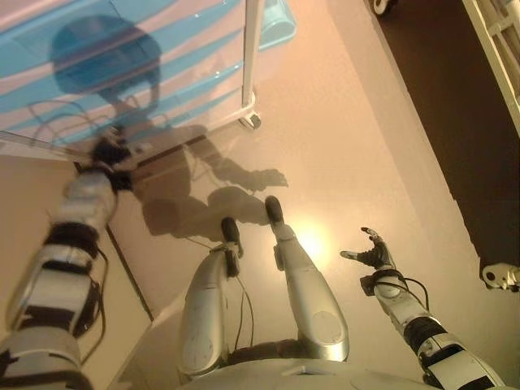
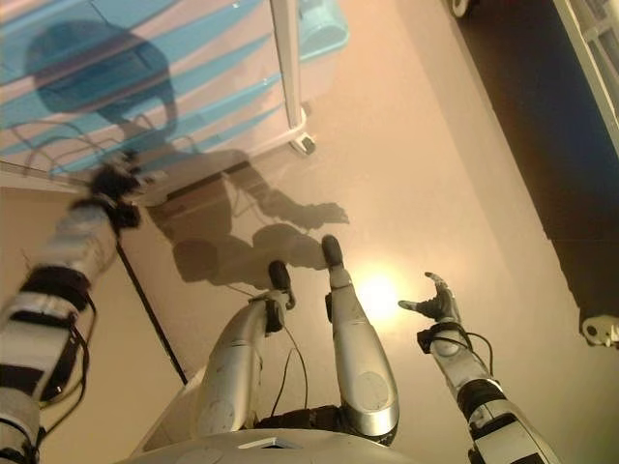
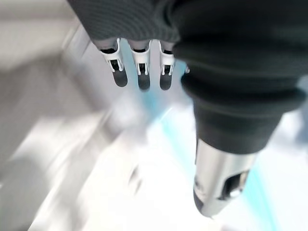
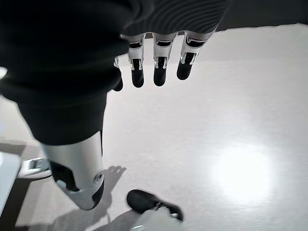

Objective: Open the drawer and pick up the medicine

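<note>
A: What container is showing, and is anything showing in it?

B: A drawer unit (image 1: 138, 65) with white and light blue fronts is standing at the far left of the floor, on a white frame with a caster (image 1: 250, 121) at its near right corner. All the drawer fronts are sitting flush, so nothing inside is showing. A light blue bin (image 1: 275, 23) is sitting just behind the unit's right side; its contents are not visible either.

A: And the medicine?

B: It is not showing in any view, and neither robot hand is carrying it.

A: How is the left robot hand (image 1: 110, 152) standing?

B: It is reaching up near the bottom edge of the drawer unit. In its wrist view the fingers (image 3: 139, 67) are hanging straight and spread from the thumb (image 3: 219, 187), holding nothing, with blurred white and blue fronts past them.

A: The right robot hand (image 1: 372, 253)?

B: It is hovering over the floor on the right side, well apart from the unit, fingers loosely open and empty. Its wrist view is showing straight fingers (image 4: 159, 67) over bare floor.

A: What about the floor and room?

B: The floor (image 1: 349, 138) is pale, glossy, and reflecting a bright spot of light (image 1: 313, 241) near the middle. A dark strip of floor (image 1: 455, 106) is running along the right side, with a white railed frame (image 1: 496, 49) at the far right corner and a small white fitting (image 1: 500, 276) at the right edge. A dark seam (image 1: 130, 276) is crossing the floor on the left.
</note>
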### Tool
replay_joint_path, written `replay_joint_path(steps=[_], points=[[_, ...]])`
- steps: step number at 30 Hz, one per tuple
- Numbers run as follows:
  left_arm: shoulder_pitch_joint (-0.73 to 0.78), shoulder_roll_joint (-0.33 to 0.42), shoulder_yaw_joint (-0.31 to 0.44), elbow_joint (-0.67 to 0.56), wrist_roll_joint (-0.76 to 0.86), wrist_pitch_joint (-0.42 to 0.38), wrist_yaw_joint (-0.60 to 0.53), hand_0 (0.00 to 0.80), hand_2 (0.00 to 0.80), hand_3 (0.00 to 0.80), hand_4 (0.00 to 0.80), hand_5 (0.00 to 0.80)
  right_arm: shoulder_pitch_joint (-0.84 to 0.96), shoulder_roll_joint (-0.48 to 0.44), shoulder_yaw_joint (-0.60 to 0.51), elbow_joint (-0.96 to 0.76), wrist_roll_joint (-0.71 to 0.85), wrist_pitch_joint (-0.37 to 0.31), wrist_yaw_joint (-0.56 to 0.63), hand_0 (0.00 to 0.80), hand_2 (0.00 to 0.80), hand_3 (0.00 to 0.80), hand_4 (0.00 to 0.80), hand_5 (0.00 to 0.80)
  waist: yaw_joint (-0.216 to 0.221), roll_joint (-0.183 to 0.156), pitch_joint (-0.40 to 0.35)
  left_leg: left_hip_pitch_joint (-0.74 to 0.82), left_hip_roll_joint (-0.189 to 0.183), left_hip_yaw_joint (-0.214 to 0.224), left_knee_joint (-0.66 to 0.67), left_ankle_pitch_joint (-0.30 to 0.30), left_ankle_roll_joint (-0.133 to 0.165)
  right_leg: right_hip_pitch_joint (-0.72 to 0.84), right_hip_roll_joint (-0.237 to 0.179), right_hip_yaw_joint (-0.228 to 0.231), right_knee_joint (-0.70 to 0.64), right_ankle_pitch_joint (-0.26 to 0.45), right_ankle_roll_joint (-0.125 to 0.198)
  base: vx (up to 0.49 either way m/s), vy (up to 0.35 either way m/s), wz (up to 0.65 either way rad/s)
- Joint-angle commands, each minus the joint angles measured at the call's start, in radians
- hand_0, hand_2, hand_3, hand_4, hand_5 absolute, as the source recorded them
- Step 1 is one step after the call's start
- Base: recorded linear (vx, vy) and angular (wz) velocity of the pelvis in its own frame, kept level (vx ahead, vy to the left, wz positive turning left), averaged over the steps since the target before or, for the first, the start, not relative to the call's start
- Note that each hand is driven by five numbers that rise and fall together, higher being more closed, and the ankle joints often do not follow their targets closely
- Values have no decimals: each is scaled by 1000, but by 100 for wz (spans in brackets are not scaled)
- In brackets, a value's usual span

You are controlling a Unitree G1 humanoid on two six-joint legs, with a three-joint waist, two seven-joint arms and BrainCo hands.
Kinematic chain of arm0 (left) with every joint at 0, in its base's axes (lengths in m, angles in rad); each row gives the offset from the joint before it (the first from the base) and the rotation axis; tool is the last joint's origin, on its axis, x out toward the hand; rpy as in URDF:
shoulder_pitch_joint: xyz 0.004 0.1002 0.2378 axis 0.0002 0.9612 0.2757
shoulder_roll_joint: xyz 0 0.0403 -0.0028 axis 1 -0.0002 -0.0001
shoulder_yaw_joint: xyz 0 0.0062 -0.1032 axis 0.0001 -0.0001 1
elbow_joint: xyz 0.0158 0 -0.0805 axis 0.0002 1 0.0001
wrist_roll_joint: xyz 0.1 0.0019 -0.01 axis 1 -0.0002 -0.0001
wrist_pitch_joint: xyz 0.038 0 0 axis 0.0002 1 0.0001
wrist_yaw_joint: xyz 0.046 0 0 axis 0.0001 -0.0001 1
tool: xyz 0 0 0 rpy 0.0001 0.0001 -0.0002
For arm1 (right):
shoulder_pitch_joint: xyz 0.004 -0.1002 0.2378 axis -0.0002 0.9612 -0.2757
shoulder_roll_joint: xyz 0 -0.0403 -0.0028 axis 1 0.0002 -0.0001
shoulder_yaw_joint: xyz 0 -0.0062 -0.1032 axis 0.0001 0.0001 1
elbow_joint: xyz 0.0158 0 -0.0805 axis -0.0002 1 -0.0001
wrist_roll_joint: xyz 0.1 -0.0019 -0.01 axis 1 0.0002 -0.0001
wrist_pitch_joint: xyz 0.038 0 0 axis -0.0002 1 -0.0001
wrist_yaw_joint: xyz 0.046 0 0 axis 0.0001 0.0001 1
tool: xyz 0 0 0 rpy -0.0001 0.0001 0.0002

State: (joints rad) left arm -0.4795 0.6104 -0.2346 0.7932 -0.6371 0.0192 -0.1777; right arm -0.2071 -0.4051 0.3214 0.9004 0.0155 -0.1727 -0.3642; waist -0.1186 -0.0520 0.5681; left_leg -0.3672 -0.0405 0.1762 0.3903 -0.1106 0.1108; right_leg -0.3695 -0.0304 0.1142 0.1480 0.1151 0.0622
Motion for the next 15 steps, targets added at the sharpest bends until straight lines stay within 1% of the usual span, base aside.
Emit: replay_joint_path(steps=[1,2,3,5,7,8,10,11,12,14,15], points=[[131,-73,12,19,35,-56,-120,0,0,0,0,0,29,-44,-70,29,-21,-13,2,0,0,0,0,0,46,75,-48,155,-62,-95,-232,40,-27,69,24,-86,59,-85,-1,10,-117,23],[174,-101,5,38,38,-79,-143,0,0,0,0,0,36,-42,-74,41,-21,-21,15,0,0,0,0,0,55,77,-63,174,-60,-103,-252,49,-32,93,22,-96,50,-91,-7,13,-108,28],[198,-122,4,50,16,-74,-126,0,0,0,0,0,40,-40,-76,46,-26,-26,23,0,0,0,0,0,60,78,-73,184,-59,-108,-265,56,-35,106,21,-102,45,-96,-10,11,-115,26],[251,-171,14,101,43,-96,-123,0,0,0,0,0,55,-33,-82,61,-31,-42,43,0,0,0,0,0,69,79,-99,215,-53,-124,-295,68,-44,145,24,-121,29,-108,-18,6,-123,19],[304,-215,26,164,66,-121,-143,0,0,0,0,0,71,-22,-97,88,-33,-58,67,0,0,0,0,0,79,78,-135,243,-49,-140,-315,76,-54,186,27,-141,11,-119,-27,39,-147,27],[333,-234,33,191,56,-137,-111,0,0,0,0,0,79,-17,-106,101,-25,-68,84,0,0,0,0,0,85,78,-155,257,-45,-149,-323,79,-58,207,28,-152,3,-126,-31,42,-144,37],[367,-258,60,241,80,-171,-106,0,0,0,0,0,93,-3,-122,131,4,-84,116,0,0,0,0,0,94,75,-185,281,-44,-165,-329,81,-66,246,28,-171,-13,-133,-37,49,-132,30],[387,-269,71,263,87,-203,-63,0,0,0,0,0,101,5,-130,151,27,-99,152,0,0,0,0,0,101,73,-206,293,-42,-173,-331,81,-71,265,27,-181,-21,-137,-41,55,-132,23],[401,-276,86,273,97,-205,-57,0,0,0,0,0,109,16,-139,169,57,-103,189,0,0,0,0,0,107,71,-223,302,-42,-181,-334,83,-75,280,27,-188,-29,-139,-43,43,-119,30],[427,-288,113,309,131,-250,-9,0,0,0,0,0,126,41,-154,209,117,-112,258,0,0,0,0,0,121,67,-259,320,-39,-198,-341,86,-84,309,29,-204,-43,-143,-46,42,-117,29],[435,-293,119,322,145,-260,-21,0,0,0,0,0,131,55,-158,227,141,-113,287,0,0,0,0,0,128,65,-277,328,-39,-204,-347,88,-87,321,29,-212,-50,-144,-47,32,-111,28]])
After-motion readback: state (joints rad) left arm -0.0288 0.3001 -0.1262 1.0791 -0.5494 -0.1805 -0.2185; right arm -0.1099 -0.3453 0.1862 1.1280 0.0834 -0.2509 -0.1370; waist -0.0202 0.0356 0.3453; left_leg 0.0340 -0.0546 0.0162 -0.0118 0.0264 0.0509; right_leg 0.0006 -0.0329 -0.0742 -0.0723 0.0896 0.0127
